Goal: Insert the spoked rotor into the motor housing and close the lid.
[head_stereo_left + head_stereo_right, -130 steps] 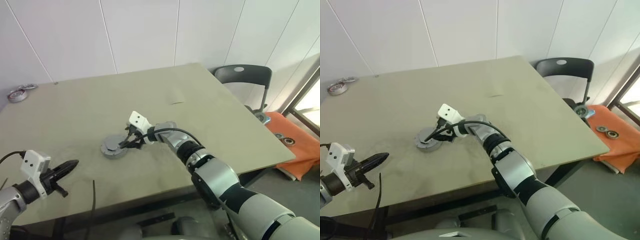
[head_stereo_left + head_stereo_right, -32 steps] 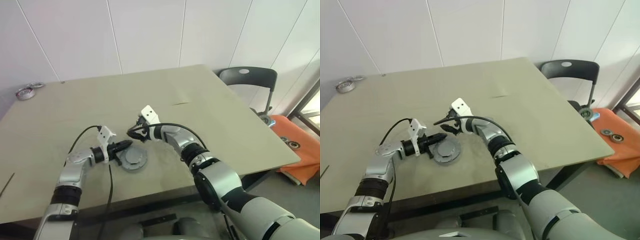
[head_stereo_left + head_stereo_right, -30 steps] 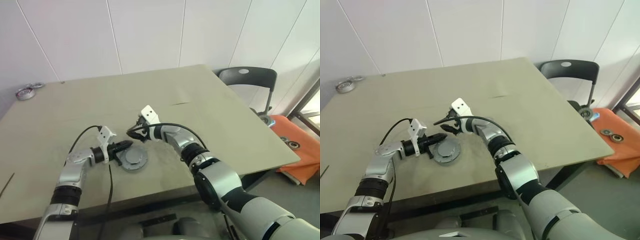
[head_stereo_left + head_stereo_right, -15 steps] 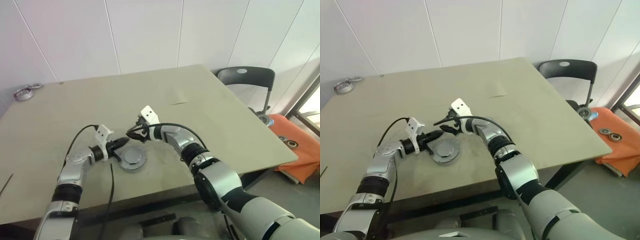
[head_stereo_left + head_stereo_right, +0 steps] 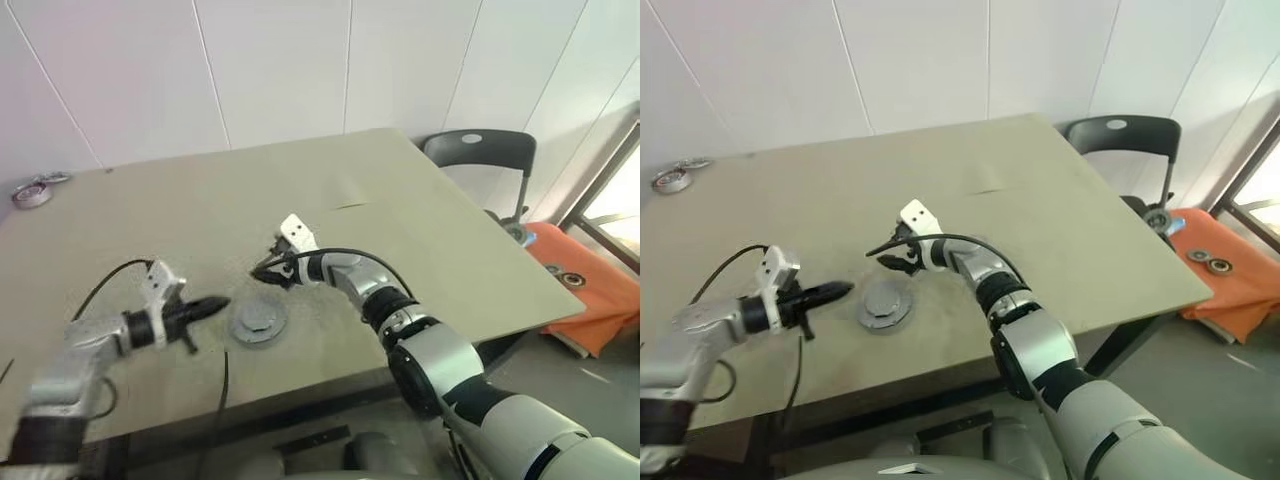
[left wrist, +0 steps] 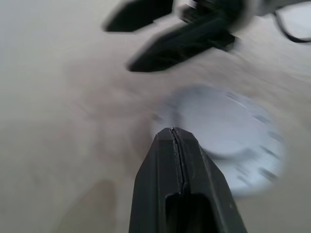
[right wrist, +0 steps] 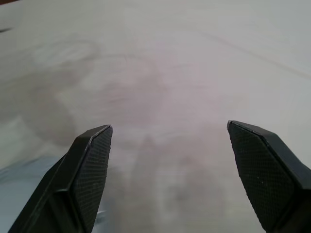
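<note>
A round grey lidded motor housing [image 5: 258, 322] lies flat on the tan table [image 5: 420, 215], near its front edge and between the two grippers. The left gripper [image 5: 217, 302], its black fingers pressed together and empty, hovers just to the left of the housing without touching it. The right gripper [image 5: 264, 274], fingers spread wide around nothing, hangs just beyond the housing's far side.

Silver-grey arms, black cables, black two-finger left gripper [image 5: 215, 302].
</note>
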